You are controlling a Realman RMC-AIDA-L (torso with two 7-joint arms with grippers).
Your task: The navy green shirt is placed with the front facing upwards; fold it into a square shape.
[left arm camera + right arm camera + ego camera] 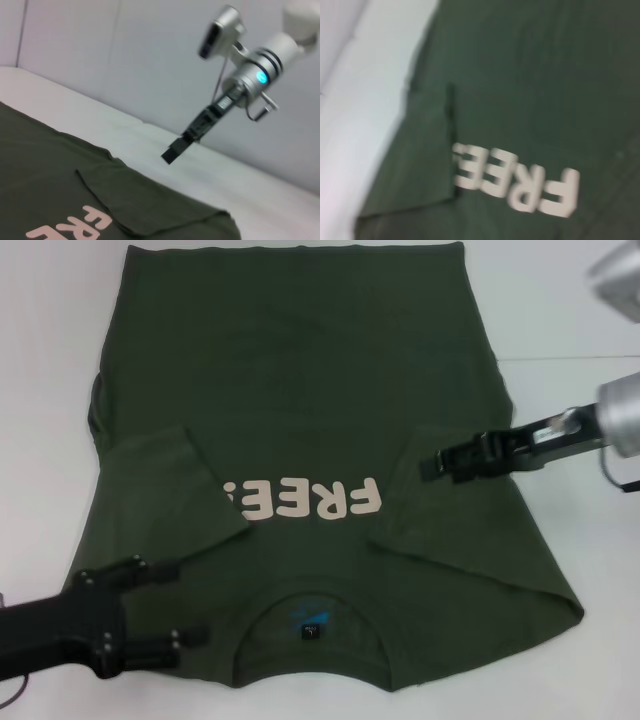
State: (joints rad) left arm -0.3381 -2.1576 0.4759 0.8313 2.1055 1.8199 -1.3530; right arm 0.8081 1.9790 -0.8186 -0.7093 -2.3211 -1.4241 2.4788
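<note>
Head view shows the navy green shirt point(320, 440) spread front-up on the white tabletop point(560, 310), collar point(312, 615) at the near edge and hem toward the far edge. Both sleeves are already folded inward, each overlapping an end of the "FREE!" lettering point(305, 502), so 2 of the folds look done. The shirt's long axis runs from near edge to far edge, and the next fold likely runs along it.

The left gripper point(170, 605) hovers over the near-left shoulder, its 2 fingers spread apart and holding nothing. The right gripper point(435, 464) hangs above the folded right sleeve, apparently clear of the cloth; whether its fingers are parted I cannot tell. The left gripper lies nearer the collar, and the hem is well apart from both.
</note>
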